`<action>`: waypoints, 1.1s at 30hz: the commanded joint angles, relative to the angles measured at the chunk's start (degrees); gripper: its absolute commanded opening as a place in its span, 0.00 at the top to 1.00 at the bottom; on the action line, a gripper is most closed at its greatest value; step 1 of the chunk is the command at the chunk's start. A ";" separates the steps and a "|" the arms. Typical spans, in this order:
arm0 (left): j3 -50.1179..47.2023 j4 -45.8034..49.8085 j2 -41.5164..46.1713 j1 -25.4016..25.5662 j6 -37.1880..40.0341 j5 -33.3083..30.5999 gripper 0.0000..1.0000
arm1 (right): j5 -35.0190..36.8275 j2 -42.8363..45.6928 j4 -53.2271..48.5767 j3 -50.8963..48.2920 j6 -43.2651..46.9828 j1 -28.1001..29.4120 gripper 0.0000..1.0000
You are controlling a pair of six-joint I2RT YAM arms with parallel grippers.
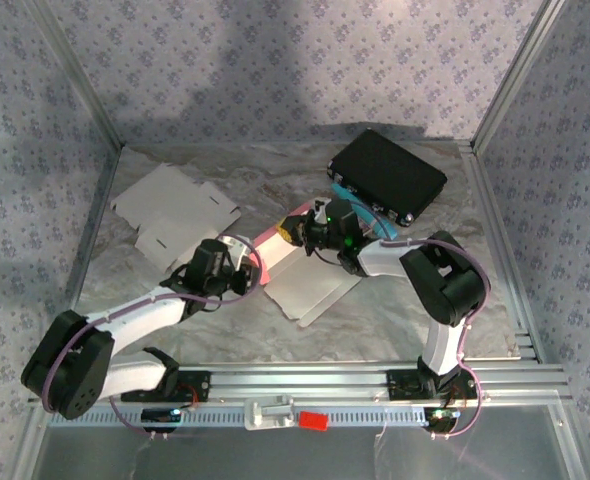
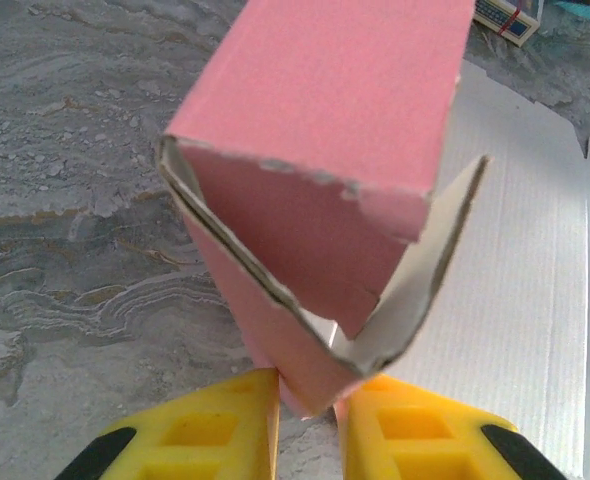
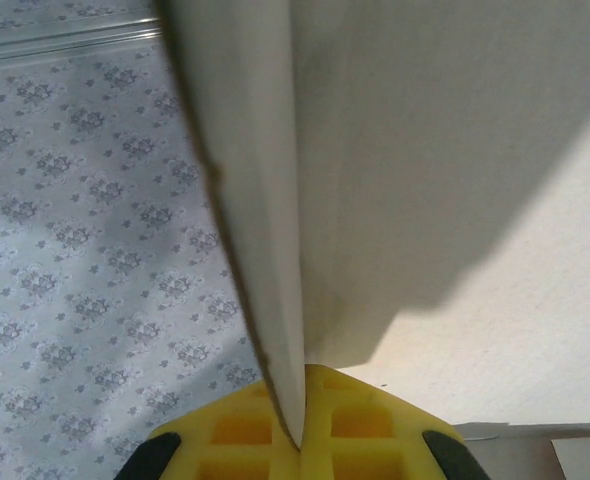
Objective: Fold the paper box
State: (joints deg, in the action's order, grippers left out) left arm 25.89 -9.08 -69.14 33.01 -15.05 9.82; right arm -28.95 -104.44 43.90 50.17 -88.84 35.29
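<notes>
One pink paper box (image 2: 315,150), matte card with a raw whitish inside and frayed edges, half-formed into an open-ended rectangular tube, sits near the centre of the marbled table (image 1: 225,180); the left gripper (image 2: 310,425) has its near corner between narrow, part-open yellow fingers; the right gripper (image 3: 300,425) is clamped on a thin pale panel, edge-on; two flat cardboard blanks, at ten o'clock (image 1: 170,215) and centre (image 1: 310,285); one black case (image 1: 387,175) at one o'clock.

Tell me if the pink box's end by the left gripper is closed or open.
Open: the pink box gapes at that end, one flap splayed outward, hollow inside visible. The left gripper is part open around its bottom corner.
</notes>
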 commanded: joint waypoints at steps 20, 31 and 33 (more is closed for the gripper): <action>2.76 -5.63 -3.95 1.52 -4.53 -5.05 0.77 | 1.44 0.07 9.65 -5.91 -0.83 1.64 1.00; 2.76 -8.01 -6.57 3.87 -6.82 -8.82 0.77 | 3.46 -0.67 17.39 -10.15 0.96 3.29 1.00; 2.93 -7.96 -6.97 4.55 -7.08 -9.95 0.78 | 3.63 -0.76 17.67 -10.18 1.08 3.54 1.00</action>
State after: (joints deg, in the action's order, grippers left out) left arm 27.14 -15.51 -74.63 36.91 -20.99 2.72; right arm -22.24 -104.47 61.04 41.17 -89.10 36.53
